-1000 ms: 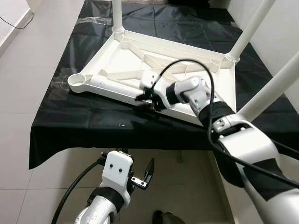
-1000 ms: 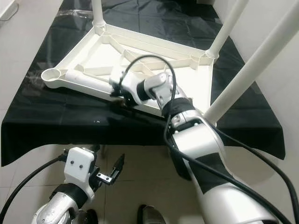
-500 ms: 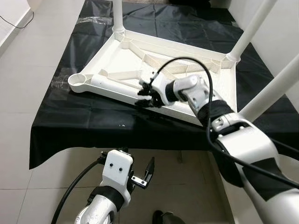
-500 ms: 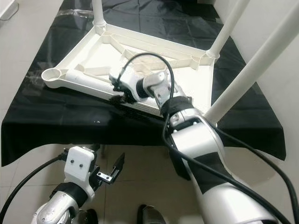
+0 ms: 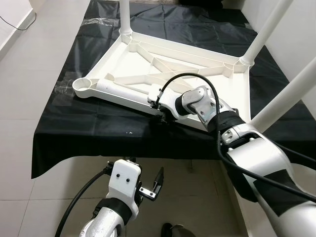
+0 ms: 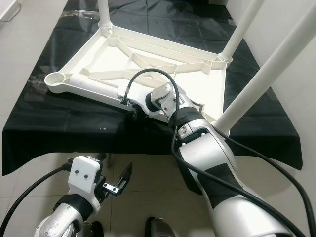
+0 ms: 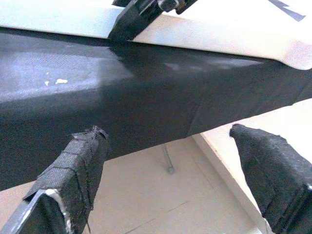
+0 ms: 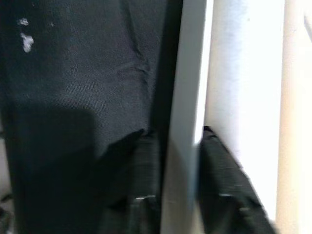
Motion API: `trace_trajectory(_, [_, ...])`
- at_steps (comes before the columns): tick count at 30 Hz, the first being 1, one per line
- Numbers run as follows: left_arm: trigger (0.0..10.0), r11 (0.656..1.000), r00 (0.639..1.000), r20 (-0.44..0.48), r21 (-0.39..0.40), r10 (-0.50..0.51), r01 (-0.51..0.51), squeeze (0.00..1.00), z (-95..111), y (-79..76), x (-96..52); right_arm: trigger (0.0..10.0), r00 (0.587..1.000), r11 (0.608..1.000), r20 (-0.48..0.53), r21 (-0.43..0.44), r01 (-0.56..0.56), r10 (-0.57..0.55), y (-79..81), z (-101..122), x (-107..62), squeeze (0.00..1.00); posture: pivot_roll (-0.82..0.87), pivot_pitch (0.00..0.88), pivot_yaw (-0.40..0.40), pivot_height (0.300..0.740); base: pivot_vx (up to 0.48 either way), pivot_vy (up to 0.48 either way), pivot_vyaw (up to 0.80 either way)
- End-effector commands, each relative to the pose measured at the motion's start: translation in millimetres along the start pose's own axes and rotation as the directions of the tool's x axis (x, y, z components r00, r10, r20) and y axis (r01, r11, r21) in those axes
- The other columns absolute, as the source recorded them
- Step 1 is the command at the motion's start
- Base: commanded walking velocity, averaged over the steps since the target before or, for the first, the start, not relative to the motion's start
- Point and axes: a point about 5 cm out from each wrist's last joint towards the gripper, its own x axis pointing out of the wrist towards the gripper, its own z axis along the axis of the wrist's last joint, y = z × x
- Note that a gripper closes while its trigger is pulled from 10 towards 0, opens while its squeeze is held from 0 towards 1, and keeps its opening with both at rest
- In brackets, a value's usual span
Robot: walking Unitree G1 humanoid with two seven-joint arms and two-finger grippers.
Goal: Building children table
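white plastic children's table (image 5: 163,69) lies upside down on a black cloth (image 5: 89,121) over a work surface, three legs (image 5: 264,32) standing up from its corners, a fourth leg (image 5: 123,90) lying along the near rim beside an empty corner socket (image 5: 85,85). head views: right gripper (image 5: 159,112) reaches to the near rim, fingers astride it; left gripper (image 5: 154,185) is held at about table-top height over the tiled floor (image 5: 29,64), in front of the cloth's edge.

left wrist view — fingers (image 7: 78,165) spread wide apart, nothing between them, cloth edge ahead.

right wrist view — blurred; black fingers (image 8: 141,161) sit either side of the table's white rim (image 8: 187,97), pinching it.
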Motion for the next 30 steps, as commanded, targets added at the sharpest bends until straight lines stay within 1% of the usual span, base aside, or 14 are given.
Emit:
trace_trajectory(1, [10.0, 1.000, 1.000, -0.020, -0.018, -0.004, 0.003, 0.00, -2, -3.5, -2.0, 0.0, 0.990, 0.994, -0.097, -0.019, -0.104, 0.102, 20.0, -20, 13.5, 0.00, 0.02, 0.244, -0.125, 0.740, 0.000, 0.000, 0.00])
trace_trajectory(5, [10.0, 1.000, 1.000, -0.020, -0.020, -0.003, 0.002, 0.00, -2, -4.1, -2.5, 0.0, 0.989, 0.993, -0.098, -0.037, -0.115, 0.111, 19.3, -17, 12.9, 0.00, 0.02, 0.249, -0.128, 0.740, 0.000, 0.000, 0.00])
trace_trajectory(7, [10.0, 1.000, 1.000, -0.018, -0.023, -0.004, 0.003, 0.00, -1, -5.3, -2.6, 0.0, 0.986, 0.988, -0.102, -0.072, -0.140, 0.132, 17.8, -14, 10.6, 0.00, 0.02, 0.253, -0.130, 0.740, 0.000, 0.000, 0.00])
trace_trajectory(12, [10.0, 1.000, 1.000, -0.017, -0.026, -0.004, 0.004, 0.00, 0, -6.2, -2.6, 0.0, 0.983, 0.982, -0.108, -0.101, -0.162, 0.151, 16.9, -12, 8.5, 0.00, 0.02, 0.255, -0.133, 0.740, 0.000, 0.000, 0.00])
trace_trajectory(13, [10.0, 1.000, 1.000, -0.017, -0.027, -0.005, 0.004, 0.00, 0, -6.7, -2.7, 0.0, 0.978, 0.973, -0.109, -0.129, -0.190, 0.177, 17.3, -11, 7.2, 0.00, 0.01, 0.261, -0.134, 0.740, 0.000, 0.000, 0.00])
trace_trajectory(15, [10.0, 1.000, 1.000, -0.017, -0.027, -0.005, 0.004, 0.00, 0, -6.7, -2.7, 0.0, 0.978, 0.973, -0.109, -0.129, -0.190, 0.177, 17.3, -11, 7.2, 0.00, 0.01, 0.261, -0.134, 0.740, 0.000, 0.000, 0.00])
trace_trajectory(16, [10.0, 1.000, 1.000, -0.017, -0.029, -0.004, 0.003, 0.00, 0, -7.2, -2.9, 0.0, 0.971, 0.961, -0.118, -0.160, -0.227, 0.209, 18.0, -11, 5.5, 0.00, 0.01, 0.267, -0.138, 0.740, 0.000, 0.000, 0.00])
trace_trajectory(17, [10.0, 1.000, 1.000, -0.017, -0.029, -0.004, 0.003, 0.00, 0, -7.2, -2.9, 0.0, 0.971, 0.961, -0.118, -0.160, -0.227, 0.209, 18.0, -11, 5.5, 0.00, 0.01, 0.267, -0.138, 0.740, 0.000, 0.000, 0.00])
trace_trajectory(19, [10.0, 0.999, 1.000, -0.017, -0.034, -0.001, 0.001, 0.00, 1, -8.0, -3.6, 0.0, 0.956, 0.919, -0.181, -0.282, -0.275, 0.231, 18.6, -12, 2.6, 0.00, 0.01, 0.276, -0.142, 0.740, 0.000, 0.000, 0.00])
trace_trajectory(20, [10.0, 0.999, 1.000, -0.018, -0.035, 0.000, -0.001, 0.00, 1, -8.2, -3.8, 0.0, 0.950, 0.898, -0.202, -0.325, -0.295, 0.239, 19.2, -13, 1.8, 0.00, 0.01, 0.276, -0.142, 0.740, 0.000, 0.000, 0.00])
trace_trajectory(21, [10.0, 0.999, 1.000, -0.018, -0.035, 0.000, -0.001, 0.00, 1, -8.2, -3.8, 0.0, 0.950, 0.898, -0.202, -0.325, -0.295, 0.239, 19.2, -13, 1.8, 0.00, 0.01, 0.276, -0.142, 0.740, 0.000, 0.000, 0.00])
trace_trajectory(22, [10.0, 0.999, 1.000, -0.018, -0.037, 0.001, -0.002, 0.00, 2, -8.5, -4.0, 0.0, 0.939, 0.867, -0.235, -0.377, -0.325, 0.250, 19.4, -13, 0.0, 0.00, 0.01, 0.282, -0.146, 0.740, 0.000, 0.000, 0.00])
trace_trajectory(29, [10.0, 0.999, 1.000, -0.018, -0.039, 0.004, -0.004, 0.00, 2, -8.9, -4.7, 0.0, 0.938, 0.843, -0.243, -0.423, -0.333, 0.248, 18.5, -11, -1.8, 0.00, 0.00, 0.288, -0.148, 0.740, 0.000, 0.000, 0.00])
trace_trajectory(30, [10.0, 0.999, 1.000, -0.019, -0.040, 0.005, -0.006, 0.00, 2, -8.8, -4.9, 0.0, 0.942, 0.849, -0.247, -0.423, -0.316, 0.228, 16.9, -9, -1.3, 0.00, 0.00, 0.290, -0.147, 0.740, 0.000, 0.000, 0.00])
